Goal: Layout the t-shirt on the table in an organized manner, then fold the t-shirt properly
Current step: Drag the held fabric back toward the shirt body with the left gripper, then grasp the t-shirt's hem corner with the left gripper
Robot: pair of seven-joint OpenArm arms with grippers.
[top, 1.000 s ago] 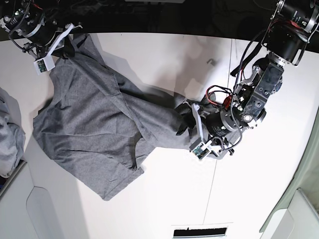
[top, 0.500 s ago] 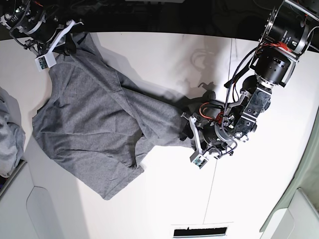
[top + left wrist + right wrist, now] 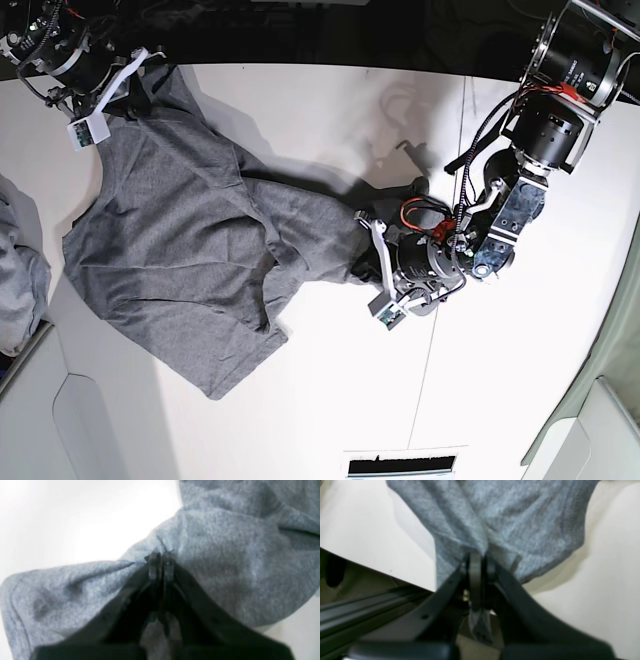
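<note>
The heather-grey t-shirt [image 3: 190, 260] lies rumpled across the left half of the white table [image 3: 320, 110], stretched between both arms. In the base view my left gripper [image 3: 368, 262] is at the shirt's right end, shut on a bunch of cloth. The left wrist view shows its black fingertips [image 3: 155, 565] pinched together on the t-shirt [image 3: 225, 555]. My right gripper [image 3: 135, 85] holds the shirt's far left corner near the table's back edge. In the right wrist view its jaws [image 3: 478, 565] are shut on the t-shirt [image 3: 495, 515], with a strip of cloth hanging between them.
A paler grey-blue cloth heap [image 3: 15, 270] sits at the table's left edge. A thin dark seam [image 3: 425, 380] runs across the table right of centre. Cables hang from the left arm [image 3: 520, 170]. White panels lie along the front left.
My left gripper has closed on the shirt's right end and moved down slightly. The cloth there is more bunched. The right gripper has held its grip in place.
</note>
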